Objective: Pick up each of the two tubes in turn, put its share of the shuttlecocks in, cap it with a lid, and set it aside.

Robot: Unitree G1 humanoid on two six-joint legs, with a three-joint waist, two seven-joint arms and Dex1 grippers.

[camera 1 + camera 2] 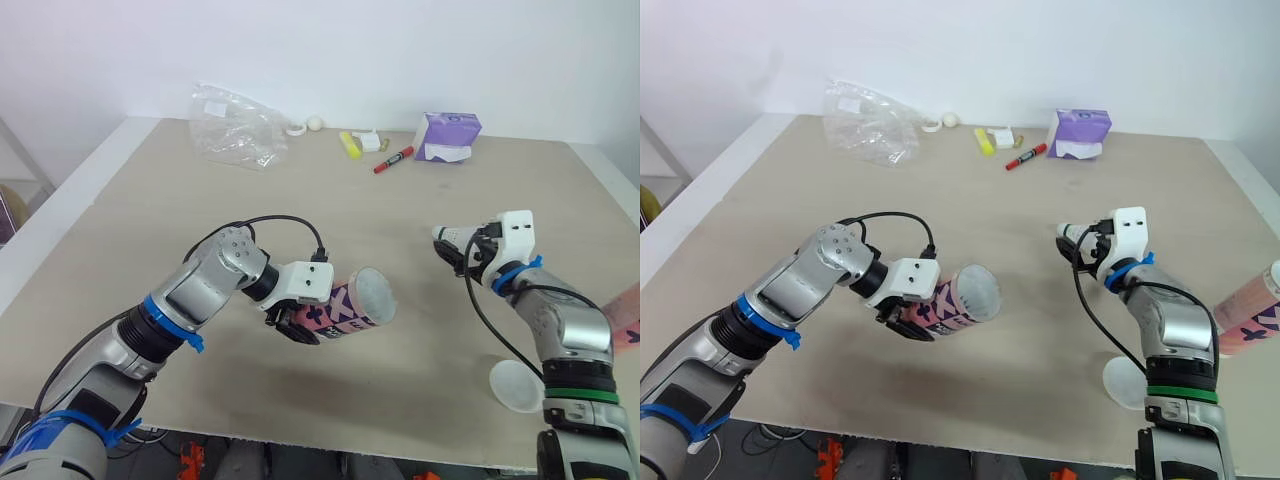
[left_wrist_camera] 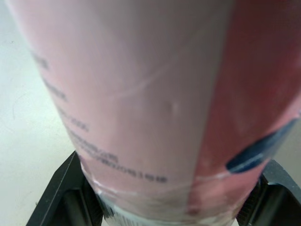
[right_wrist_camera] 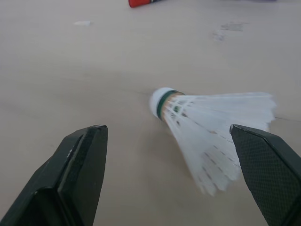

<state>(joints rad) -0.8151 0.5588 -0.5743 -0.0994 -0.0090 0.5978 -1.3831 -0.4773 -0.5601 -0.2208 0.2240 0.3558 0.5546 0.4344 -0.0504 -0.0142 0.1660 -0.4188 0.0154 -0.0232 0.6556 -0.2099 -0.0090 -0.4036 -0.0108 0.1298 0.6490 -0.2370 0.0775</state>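
Gripping the pink tube (image 1: 345, 308) near its base, the left hand (image 1: 297, 326) has both black fingers clamped on its sides. It holds the tube tilted above the table (image 1: 120, 200), mouth raised and turned toward the right hand (image 1: 455, 250).

That right hand has its fingers spread wide, with nothing caught between them. A shuttlecock (image 3: 207, 127) lies on the table just ahead of it, between the two fingers.

Judging by this, loading is in hand and capping this tube is not yet done. A white lid (image 1: 517, 385) lies behind the right hand, beside its forearm. The second tube (image 1: 1250, 315) lies off to that arm's outer side, already capped.

The right wrist view settles what the head views leave vague: the shuttlecock rests free, neither finger closed on it. The left wrist view confirms the clamp, but not what is inside the tube.

Well beyond both hands lie a red marker (image 1: 393, 160) and a purple packet (image 1: 447, 135).
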